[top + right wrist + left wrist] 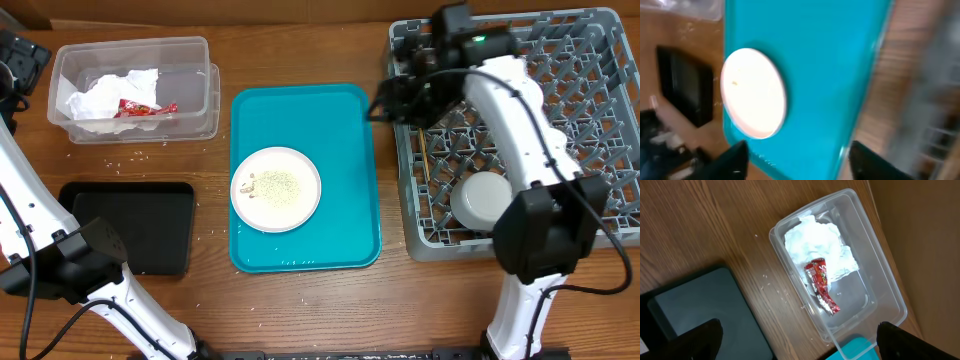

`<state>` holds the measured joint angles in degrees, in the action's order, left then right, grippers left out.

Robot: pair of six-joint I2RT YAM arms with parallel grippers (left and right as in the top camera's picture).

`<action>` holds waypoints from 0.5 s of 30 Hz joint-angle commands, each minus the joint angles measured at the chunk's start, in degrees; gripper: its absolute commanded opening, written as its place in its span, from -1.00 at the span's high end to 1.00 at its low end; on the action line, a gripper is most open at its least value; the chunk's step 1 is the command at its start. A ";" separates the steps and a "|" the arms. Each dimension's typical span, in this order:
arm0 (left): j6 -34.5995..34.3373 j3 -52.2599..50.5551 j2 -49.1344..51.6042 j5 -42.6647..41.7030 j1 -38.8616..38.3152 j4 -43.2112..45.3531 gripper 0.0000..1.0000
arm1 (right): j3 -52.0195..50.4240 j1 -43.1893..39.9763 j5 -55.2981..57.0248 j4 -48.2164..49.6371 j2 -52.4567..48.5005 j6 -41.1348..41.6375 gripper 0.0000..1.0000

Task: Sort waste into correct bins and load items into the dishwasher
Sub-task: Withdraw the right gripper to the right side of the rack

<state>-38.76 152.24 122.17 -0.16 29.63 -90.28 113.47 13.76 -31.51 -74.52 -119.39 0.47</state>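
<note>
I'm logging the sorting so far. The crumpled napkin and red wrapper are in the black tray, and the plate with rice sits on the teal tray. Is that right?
Not the black tray: the left wrist view shows the crumpled napkin and red wrapper lying in the clear tub. The plate with rice does sit on the teal tray.

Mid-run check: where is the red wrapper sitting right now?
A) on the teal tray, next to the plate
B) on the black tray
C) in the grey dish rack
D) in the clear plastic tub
D: the left wrist view shows the red wrapper lying inside the clear plastic tub, up against the crumpled white napkin.
</note>
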 commanded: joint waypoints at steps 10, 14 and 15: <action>1.09 0.00 0.33 0.59 -0.50 0.11 -1.00 | 5.07 12.74 24.50 -0.94 1.86 20.92 -1.00; 1.09 0.00 0.33 0.59 -0.50 0.11 -1.00 | 16.09 5.66 32.28 -8.70 5.33 22.32 -1.00; 1.09 0.00 0.33 0.59 -0.50 0.11 -1.00 | 18.10 3.91 33.00 -9.90 5.79 22.29 -1.00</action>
<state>-38.76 152.24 122.17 -0.14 29.63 -90.21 123.13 24.32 -6.94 -82.08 -119.09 19.55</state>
